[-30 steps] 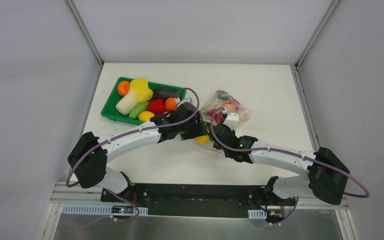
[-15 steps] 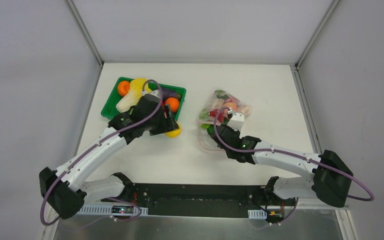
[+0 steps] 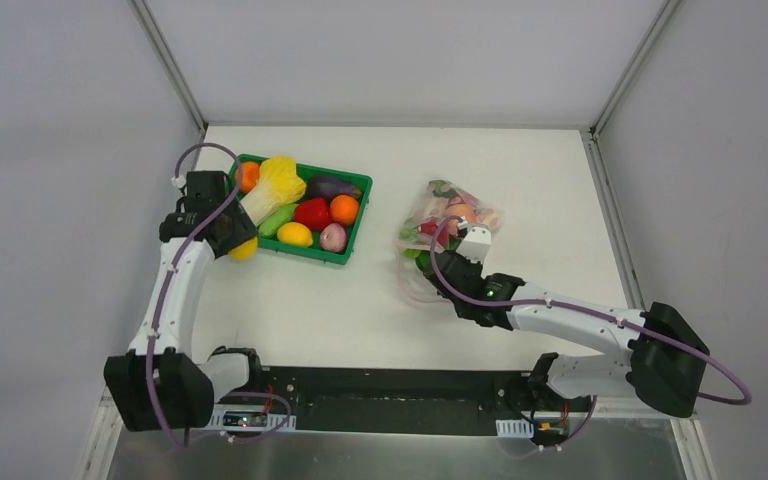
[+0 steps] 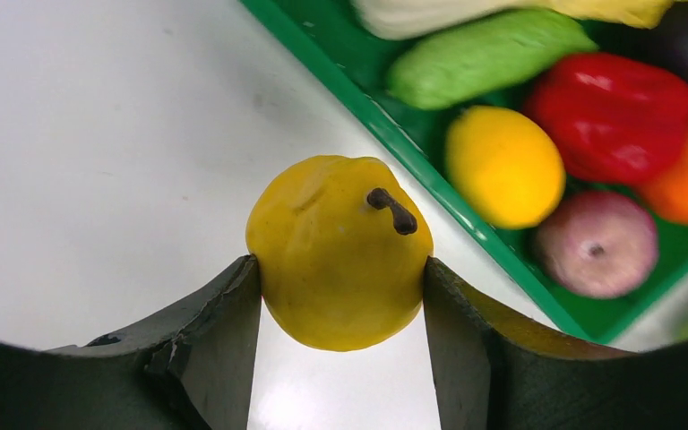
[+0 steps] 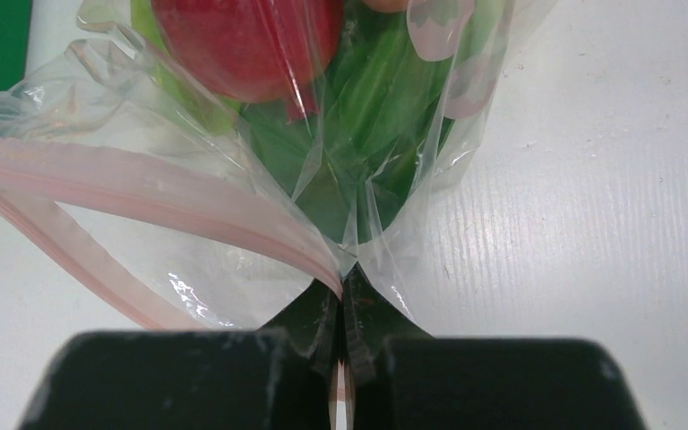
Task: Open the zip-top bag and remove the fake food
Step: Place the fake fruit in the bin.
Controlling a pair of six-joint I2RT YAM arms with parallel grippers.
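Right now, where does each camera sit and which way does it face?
Top external: above and behind the robot, facing down on white table, green tray, zip-top bag; left arm and right arm show.
Left wrist: wrist-mounted, facing along the left claw, shut on a yellow pear.
Right wrist: wrist-mounted, facing along the right claw, shut on the bag's pink zip strip.
Shared: top and left wrist both show the tray.

The right gripper (image 5: 342,313) pinches the zip-top bag (image 5: 188,269) at its pink zip strip (image 5: 143,184), jaws pressed together; inside the bag lie a red fruit (image 5: 242,40) and green leaves (image 5: 367,107).
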